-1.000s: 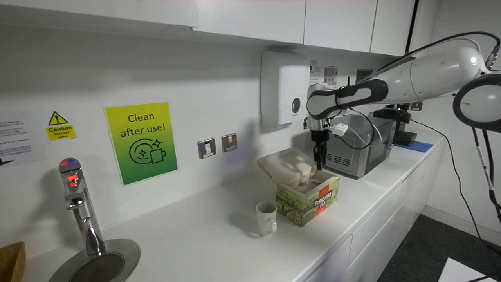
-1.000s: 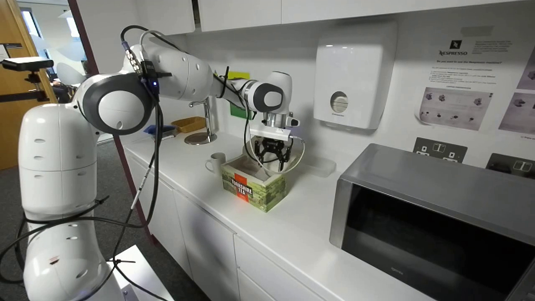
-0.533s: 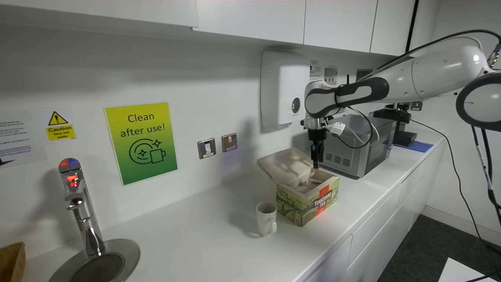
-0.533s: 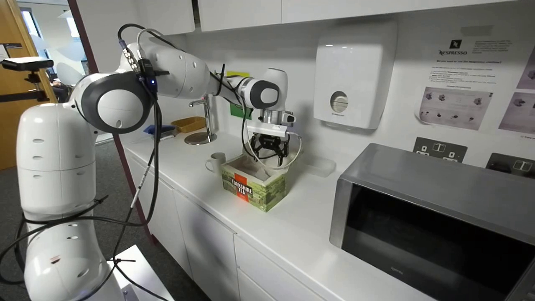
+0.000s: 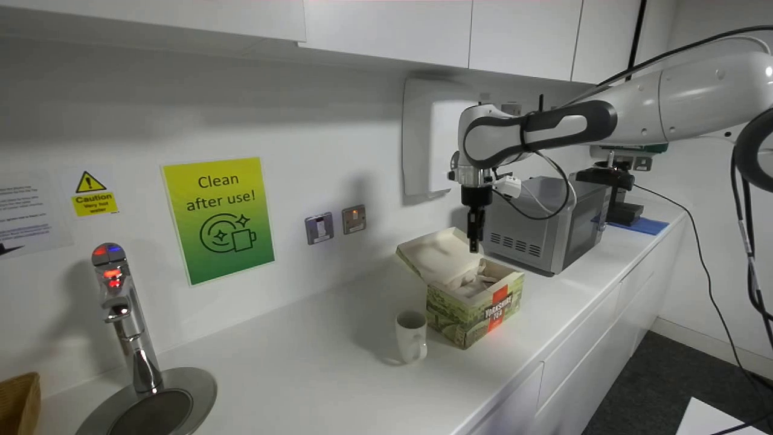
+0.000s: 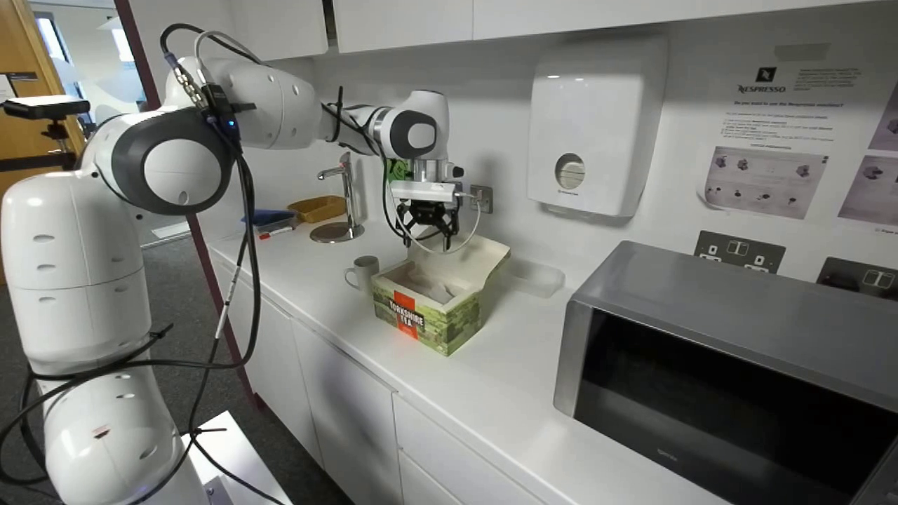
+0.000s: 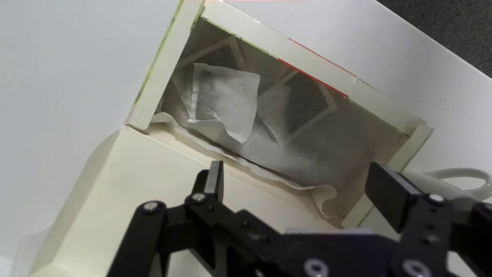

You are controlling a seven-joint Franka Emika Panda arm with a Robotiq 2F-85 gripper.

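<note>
We have the claw point(image 6: 426, 244) hanging above the box point(image 6: 429, 320), jaws spread wide with nothing between them. The teabags point(image 7: 228, 98) lie inside the box, mostly towards the end away from the mug point(image 5: 410, 341), which stands just beside the box. As we judge it, good work here means holding the fingers point(image 7: 215, 181) upright, bringing both squarely over the box before lowering, and staying clear of its rim point(image 7: 275, 43) and raised lid point(image 6: 484, 258). The teabags look thin and would probably crease, so a light touch seems wise; the loose paper point(image 7: 326, 193) along the box's lid side could snag a fingertip. Against a second ago, the claw has risen higher above the box and shifted towards its mug end, so in an exterior view more of the lid shows behind. The box and mug stand just where they did.
</note>
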